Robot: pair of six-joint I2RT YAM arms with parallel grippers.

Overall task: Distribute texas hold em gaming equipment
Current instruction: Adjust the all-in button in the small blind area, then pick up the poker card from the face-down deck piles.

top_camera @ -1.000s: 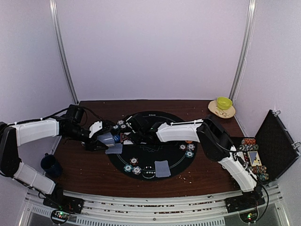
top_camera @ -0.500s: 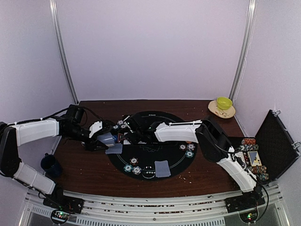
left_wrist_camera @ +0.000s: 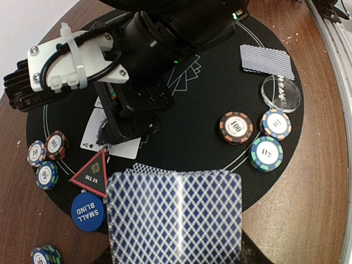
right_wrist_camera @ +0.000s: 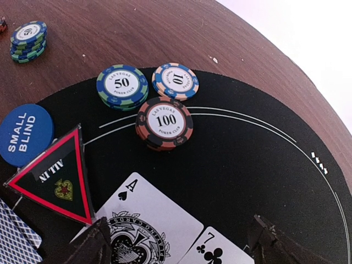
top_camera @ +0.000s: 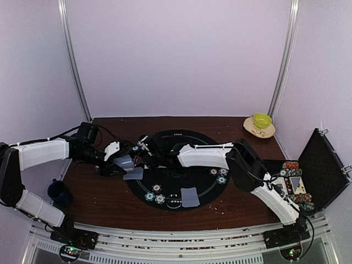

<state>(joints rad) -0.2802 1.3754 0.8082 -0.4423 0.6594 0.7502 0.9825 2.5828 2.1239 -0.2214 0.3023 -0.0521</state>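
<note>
Two cards and some chips are laid out. The deck is clenched in the left jaws, the right jaws are released. Dealing is judged unfinished.

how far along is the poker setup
Done: chip stacks sit at three spots on the mat, two face-down card piles are dealt, and the blue disc and red triangle are out. In hand: the left gripper holds the deck; the right gripper hangs open over a face-up ace and seven. Left: likely more dealing; more chips sit in the case.
</note>
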